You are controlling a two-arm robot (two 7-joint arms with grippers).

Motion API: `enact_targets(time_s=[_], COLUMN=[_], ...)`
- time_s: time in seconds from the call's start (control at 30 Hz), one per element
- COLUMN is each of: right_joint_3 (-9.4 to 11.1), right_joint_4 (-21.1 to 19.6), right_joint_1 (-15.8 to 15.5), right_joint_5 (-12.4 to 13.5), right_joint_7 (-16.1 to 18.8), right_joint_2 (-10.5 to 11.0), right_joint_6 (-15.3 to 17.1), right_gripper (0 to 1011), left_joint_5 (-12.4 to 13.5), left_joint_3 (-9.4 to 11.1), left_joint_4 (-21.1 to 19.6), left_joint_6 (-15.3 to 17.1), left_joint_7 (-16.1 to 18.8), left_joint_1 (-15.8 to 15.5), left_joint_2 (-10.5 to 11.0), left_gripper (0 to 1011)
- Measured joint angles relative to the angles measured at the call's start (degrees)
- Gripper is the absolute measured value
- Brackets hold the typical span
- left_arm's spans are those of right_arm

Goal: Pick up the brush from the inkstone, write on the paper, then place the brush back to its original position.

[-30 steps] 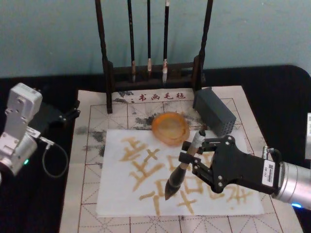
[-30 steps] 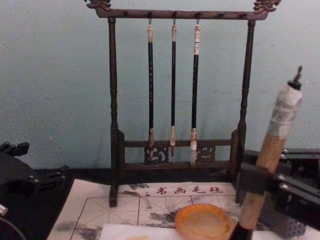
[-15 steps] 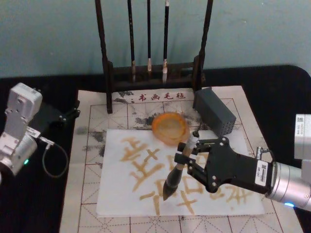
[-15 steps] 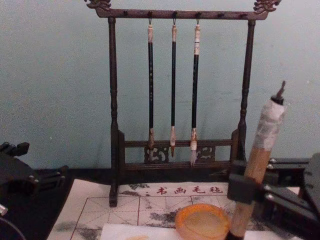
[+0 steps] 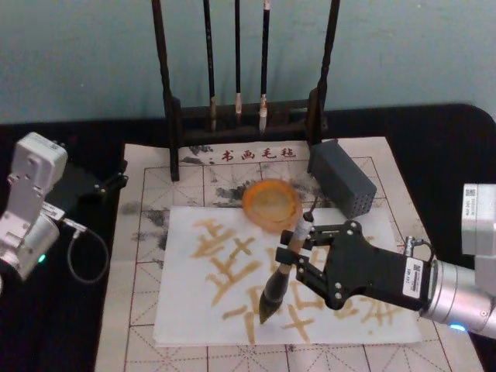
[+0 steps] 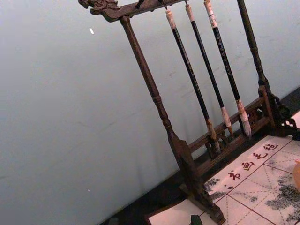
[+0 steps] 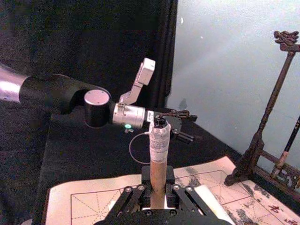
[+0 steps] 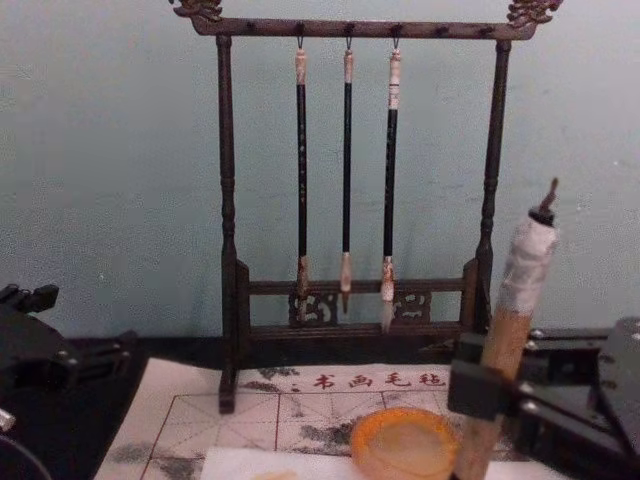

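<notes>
Paper on the bench, lower middle: your right gripper has jaws clamped on the brush, so hold it upright, press lightly. Left gripper parked mid left.

Brush: tan wood handle, matt; whitish wrapped top, rough.
Inkstone: amber, smooth, glossy.
Paper: white, matt.
Mat beneath: pale felt-like cloth, ink-stained.
Rack: dark carved wood, slight sheen.
Right gripper: matt black plastic.
Table cover: black cloth.
</notes>
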Motion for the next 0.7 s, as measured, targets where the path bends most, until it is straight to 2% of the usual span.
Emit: enact_targets(time_s=[0.7], right_joint_3=[0.7], right_joint_4=[-0.4], right_joint_1=[-0.6], right_joint_5=[-0.3], right_joint_7=[-0.4], right_joint_2=[0.6], right_joint_6=[-0.2], right_gripper=[199], left_joint_5=[0.0], left_joint_3=[0.0], left_joint_4=[0.0], left_joint_6=[0.0], left_joint_7=[0.0], left_joint_1=[0.0], left_joint_2=[0.0], left_gripper=[1001])
